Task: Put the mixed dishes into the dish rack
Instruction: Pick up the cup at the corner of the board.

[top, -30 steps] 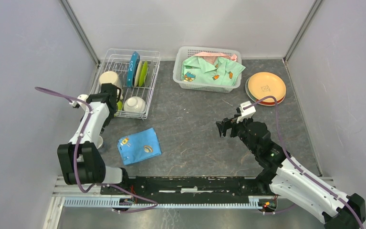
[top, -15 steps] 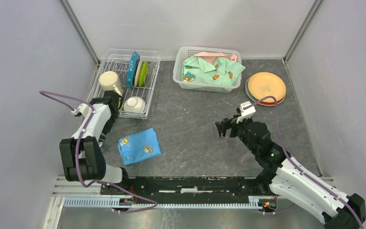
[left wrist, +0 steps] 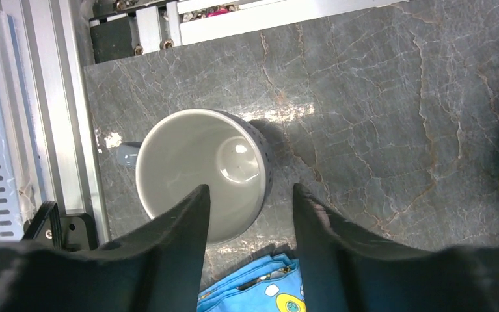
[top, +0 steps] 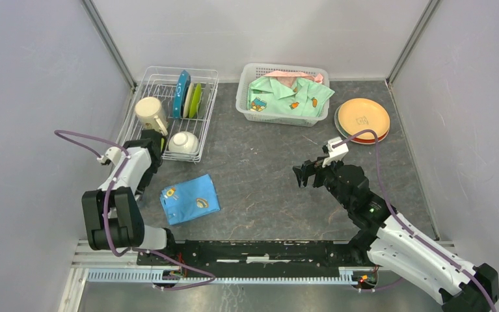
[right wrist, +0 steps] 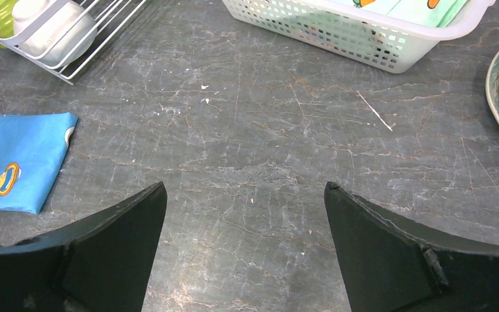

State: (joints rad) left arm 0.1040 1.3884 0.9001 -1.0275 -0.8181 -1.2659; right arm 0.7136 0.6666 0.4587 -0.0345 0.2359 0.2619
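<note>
The white wire dish rack [top: 144, 77] at the far left holds a beige mug [top: 150, 112], a blue plate [top: 181, 93], a lime-green plate [top: 196, 99] and a white bowl [top: 184, 142]. An orange plate on a stack [top: 362, 118] lies at the far right. My left gripper [top: 148, 156] is open and empty. In the left wrist view it [left wrist: 250, 195] hangs above a grey-blue cup [left wrist: 201, 162] standing upright on the table. My right gripper [top: 305, 174] is open and empty above bare table, as the right wrist view [right wrist: 243, 195] also shows.
A white latticed basket [top: 246, 103] with green clothing stands at the back middle. A folded blue cartoon cloth [top: 189, 198] lies near the front left and shows beside the cup [left wrist: 266, 292]. The metal rail [left wrist: 51, 130] runs close to the cup.
My left gripper has drawn back from the rack toward the near edge, leaving the beige mug in the rack. The right arm has barely moved.
</note>
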